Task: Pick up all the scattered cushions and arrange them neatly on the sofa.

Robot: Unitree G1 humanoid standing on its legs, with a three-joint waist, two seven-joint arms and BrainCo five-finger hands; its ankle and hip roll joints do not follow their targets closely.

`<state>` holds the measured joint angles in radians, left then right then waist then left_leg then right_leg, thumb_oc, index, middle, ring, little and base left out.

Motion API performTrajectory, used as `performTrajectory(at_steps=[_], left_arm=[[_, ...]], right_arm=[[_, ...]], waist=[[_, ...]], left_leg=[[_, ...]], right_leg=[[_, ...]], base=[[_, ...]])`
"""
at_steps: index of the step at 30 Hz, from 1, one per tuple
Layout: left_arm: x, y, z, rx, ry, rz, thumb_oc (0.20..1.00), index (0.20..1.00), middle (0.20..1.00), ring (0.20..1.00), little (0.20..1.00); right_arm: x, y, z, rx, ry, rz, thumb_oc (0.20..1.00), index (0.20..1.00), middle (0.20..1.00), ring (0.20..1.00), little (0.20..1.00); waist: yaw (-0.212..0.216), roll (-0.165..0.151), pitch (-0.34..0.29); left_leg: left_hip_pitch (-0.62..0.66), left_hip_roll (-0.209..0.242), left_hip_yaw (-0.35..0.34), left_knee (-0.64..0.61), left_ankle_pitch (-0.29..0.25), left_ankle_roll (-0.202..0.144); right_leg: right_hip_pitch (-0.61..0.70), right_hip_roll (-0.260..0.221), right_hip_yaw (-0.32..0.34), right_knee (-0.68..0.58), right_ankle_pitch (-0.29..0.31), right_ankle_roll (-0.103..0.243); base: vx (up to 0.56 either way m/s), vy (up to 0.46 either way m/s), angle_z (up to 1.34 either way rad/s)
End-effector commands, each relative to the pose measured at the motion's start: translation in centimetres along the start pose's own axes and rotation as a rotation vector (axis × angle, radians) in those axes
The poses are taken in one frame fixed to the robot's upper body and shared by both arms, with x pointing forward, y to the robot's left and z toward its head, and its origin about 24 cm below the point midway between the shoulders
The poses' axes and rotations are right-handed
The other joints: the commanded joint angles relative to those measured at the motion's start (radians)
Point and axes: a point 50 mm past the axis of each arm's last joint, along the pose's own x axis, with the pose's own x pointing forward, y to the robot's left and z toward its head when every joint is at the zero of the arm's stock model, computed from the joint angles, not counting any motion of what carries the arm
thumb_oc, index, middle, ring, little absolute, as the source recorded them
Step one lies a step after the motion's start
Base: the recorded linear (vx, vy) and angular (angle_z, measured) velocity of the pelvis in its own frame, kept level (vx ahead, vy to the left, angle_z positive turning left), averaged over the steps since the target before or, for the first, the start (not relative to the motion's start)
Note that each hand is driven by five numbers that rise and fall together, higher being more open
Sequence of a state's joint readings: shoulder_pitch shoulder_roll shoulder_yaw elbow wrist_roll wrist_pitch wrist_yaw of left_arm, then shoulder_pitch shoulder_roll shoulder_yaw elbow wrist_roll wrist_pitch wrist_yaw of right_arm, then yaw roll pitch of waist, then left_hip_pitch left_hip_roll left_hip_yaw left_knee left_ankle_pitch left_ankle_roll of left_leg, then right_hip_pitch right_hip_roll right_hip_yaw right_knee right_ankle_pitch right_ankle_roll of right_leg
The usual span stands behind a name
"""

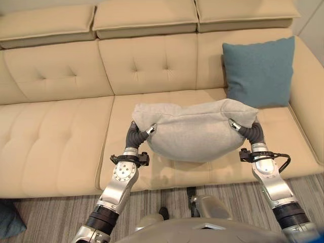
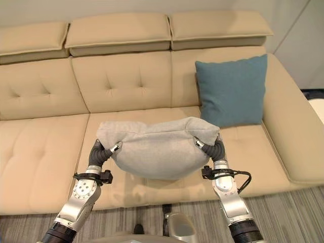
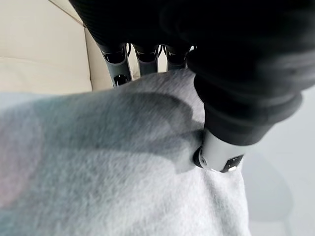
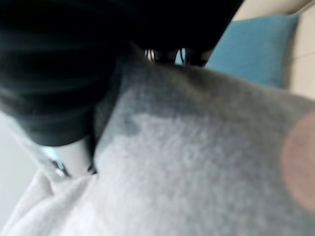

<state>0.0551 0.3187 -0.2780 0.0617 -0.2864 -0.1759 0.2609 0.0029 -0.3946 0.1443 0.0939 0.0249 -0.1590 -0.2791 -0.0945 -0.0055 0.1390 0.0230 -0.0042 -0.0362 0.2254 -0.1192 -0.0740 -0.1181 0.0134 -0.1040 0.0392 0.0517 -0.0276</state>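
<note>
I hold a grey cushion (image 1: 195, 131) up over the middle seat of the beige sofa (image 1: 61, 131), gripped at both ends. My left hand (image 1: 143, 131) pinches its left end: in the left wrist view the thumb (image 3: 219, 152) presses into the cloth while the fingers (image 3: 118, 69) reach behind it. At the cushion's right end, my right hand (image 1: 242, 127) pinches it the same way, thumb (image 4: 71, 155) in front and fingers hidden behind. A blue cushion (image 1: 259, 73) leans upright against the backrest on the right seat.
A dark teal cushion (image 1: 9, 220) lies on the striped floor (image 1: 50, 217) at the sofa's front left corner. The sofa's right armrest (image 1: 309, 101) rises beside the blue cushion. The left seat (image 1: 45, 147) is bare.
</note>
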Motion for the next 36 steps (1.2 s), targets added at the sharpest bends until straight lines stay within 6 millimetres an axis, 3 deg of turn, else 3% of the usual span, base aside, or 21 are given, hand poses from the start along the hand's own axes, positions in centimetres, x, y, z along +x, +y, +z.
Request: performTrajectory(at_steps=[1, 3, 4, 7, 16, 24, 36], left_arm=[[1.1, -0.9, 4.6, -0.035, -0.242, -0.085, 0.200, 0.200, 0.200, 0.200, 0.200], [1.1, -0.9, 4.6, -0.035, -0.242, -0.085, 0.200, 0.200, 0.200, 0.200, 0.200], [1.1, -0.4, 4.5, -0.019, -0.228, -0.082, 0.200, 0.200, 0.200, 0.200, 0.200], [1.0, -0.4, 4.4, -0.023, -0.224, -0.068, 0.200, 0.200, 0.200, 0.200, 0.200], [1.1, 0.5, 4.5, 0.000, -0.229, -0.041, 0.200, 0.200, 0.200, 0.200, 0.200], [0.4, 2.9, 3.5, 0.007, -0.180, 0.060, 0.200, 0.200, 0.200, 0.200, 0.200], [0.9, 2.6, 4.1, 0.045, -0.203, 0.037, 0.200, 0.200, 0.200, 0.200, 0.200]], right_arm=[[0.8, 0.4, 4.2, 0.097, -0.221, -0.019, 0.200, 0.200, 0.200, 0.200, 0.200], [0.8, 0.4, 4.2, 0.097, -0.221, -0.019, 0.200, 0.200, 0.200, 0.200, 0.200], [0.7, -0.1, 3.8, 0.098, -0.199, -0.023, 0.200, 0.200, 0.200, 0.200, 0.200], [0.7, -0.2, 3.8, 0.094, -0.201, -0.032, 0.200, 0.200, 0.200, 0.200, 0.200], [1.2, 0.8, 4.5, 0.125, -0.220, -0.012, 0.200, 0.200, 0.200, 0.200, 0.200], [1.9, 2.8, 5.9, 0.190, -0.259, 0.088, 0.200, 0.200, 0.200, 0.200, 0.200], [1.4, 0.7, 4.2, 0.112, -0.189, 0.007, 0.200, 0.200, 0.200, 0.200, 0.200]], waist=[[-0.033, -0.058, -0.065], [-0.033, -0.058, -0.065], [-0.014, -0.091, -0.062], [-0.008, -0.071, -0.060], [-0.008, -0.048, -0.081], [-0.018, -0.042, -0.089], [-0.007, -0.052, -0.095]], left_leg=[[-0.051, -0.063, 0.034, 0.104, -0.003, 0.016], [-0.051, -0.063, 0.034, 0.104, -0.003, 0.016], [-0.133, 0.007, 0.068, 0.031, -0.023, 0.036], [-0.120, 0.053, 0.044, -0.105, 0.049, 0.022], [-0.002, 0.011, 0.113, -0.234, 0.050, 0.052], [0.051, -0.004, 0.159, -0.271, 0.042, 0.068], [0.046, 0.018, 0.154, -0.306, 0.056, 0.057]], right_leg=[[0.038, -0.028, 0.078, 0.020, -0.078, 0.110], [0.038, -0.028, 0.078, 0.020, -0.078, 0.110], [0.078, -0.059, 0.081, 0.001, -0.105, 0.113], [0.086, -0.052, 0.089, 0.015, -0.135, 0.115], [0.093, -0.087, 0.130, 0.014, -0.100, 0.153], [0.102, -0.104, 0.153, 0.016, -0.098, 0.165], [0.113, -0.105, 0.119, -0.046, -0.086, 0.171]], base=[[0.02, -0.027, 0.05], [0.08, 0.005, -0.09], [0.19, 0.043, 0.05], [0.15, 0.121, 0.00], [0.05, 0.149, -0.25], [-0.01, 0.058, -0.25], [0.05, -0.031, 0.05]])
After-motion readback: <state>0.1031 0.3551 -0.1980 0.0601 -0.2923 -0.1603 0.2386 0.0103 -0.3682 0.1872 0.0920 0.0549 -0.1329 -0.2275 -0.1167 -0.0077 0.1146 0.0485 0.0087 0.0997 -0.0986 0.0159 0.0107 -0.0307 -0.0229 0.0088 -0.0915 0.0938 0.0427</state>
